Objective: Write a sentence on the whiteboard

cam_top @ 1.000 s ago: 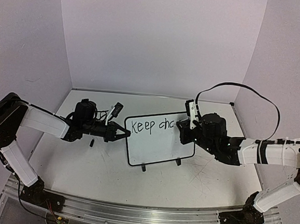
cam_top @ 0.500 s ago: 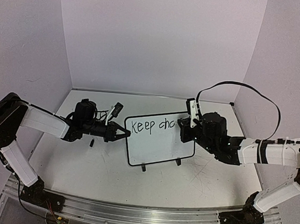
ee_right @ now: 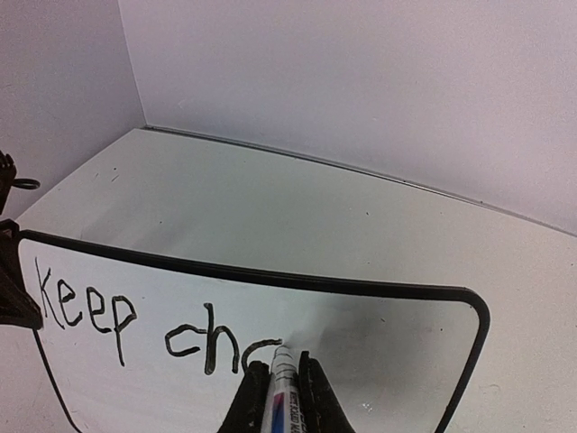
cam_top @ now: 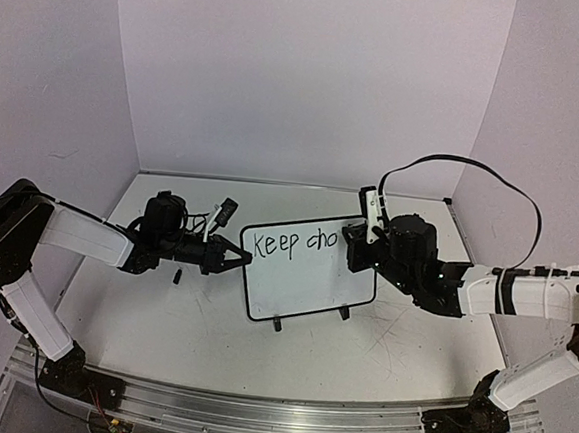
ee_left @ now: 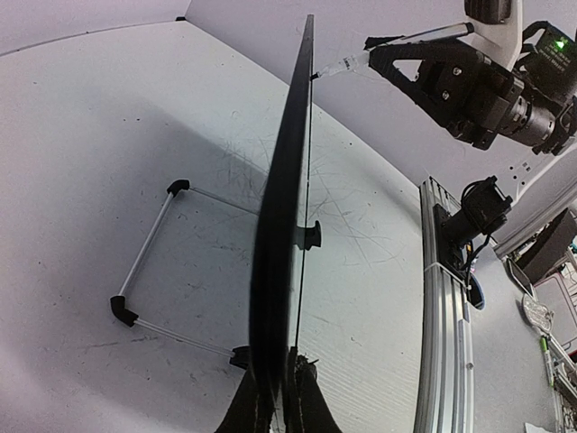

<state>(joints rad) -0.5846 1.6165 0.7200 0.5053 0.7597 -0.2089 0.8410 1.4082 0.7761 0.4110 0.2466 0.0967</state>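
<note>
The white worktop [cam_top: 191, 319] fills the lower half of the top view. At its centre the whiteboard [cam_top: 309, 283] stands upright on two small black feet, turned slightly. The left hand [cam_top: 238, 258], reaching in from the left of the frame, is clamped shut on the board's left edge. The right hand [cam_top: 350, 251], at the board's upper right corner, is closed around a marker [ee_right: 282, 379] whose tip touches the board. The sentence [ee_right: 86, 311] runs along the board's upper part, reading "keep ch" plus one partly formed letter.
</note>
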